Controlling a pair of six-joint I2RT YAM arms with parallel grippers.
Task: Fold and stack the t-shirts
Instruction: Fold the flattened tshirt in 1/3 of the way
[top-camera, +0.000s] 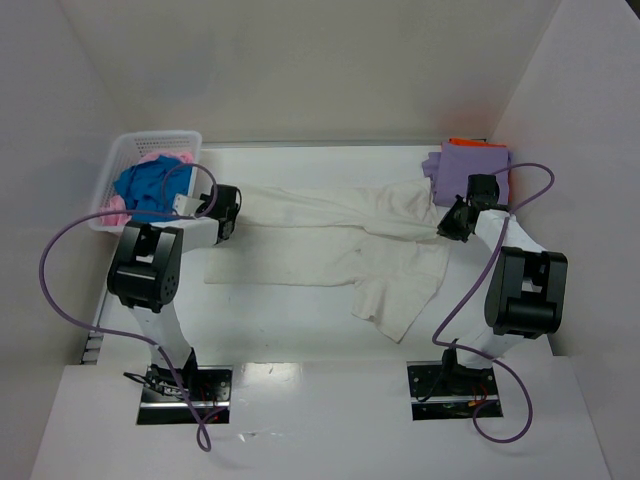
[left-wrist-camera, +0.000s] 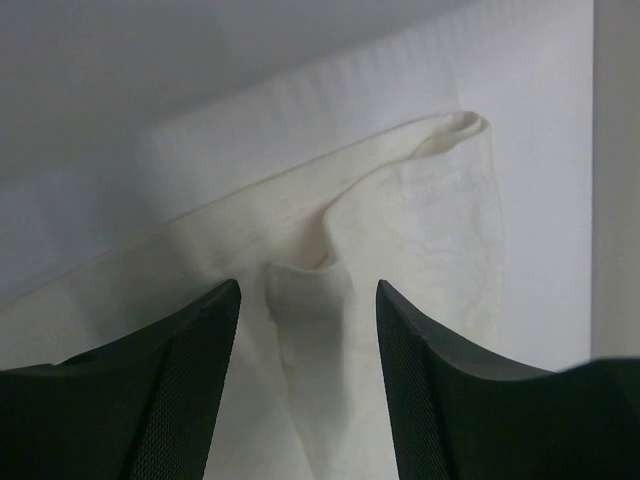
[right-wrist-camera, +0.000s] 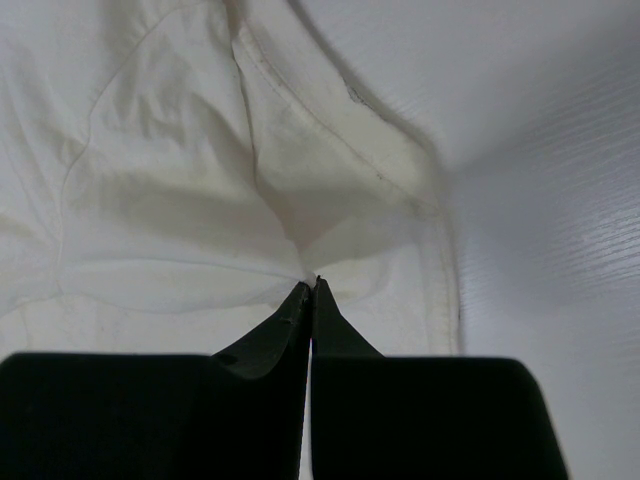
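Between the two hands the cream shirt lies stretched and rumpled on the worktop, its fold unfinished. The right hand is pinched shut on it. The left hand stands open around a ridge of its cloth. Just beyond the right hand, the purple shirt lies stacked on the orange shirt. Beside the left hand, the blue shirt and pink shirt sit unfolded in the basket.

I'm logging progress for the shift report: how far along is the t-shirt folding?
Done: a lavender t-shirt lies folded on an orange t-shirt at the far right corner. In hand: the cream-white t-shirt lies partly spread, the right gripper shut on it, the left gripper open over its left edge. Left: a blue t-shirt and a pink t-shirt in the basket.
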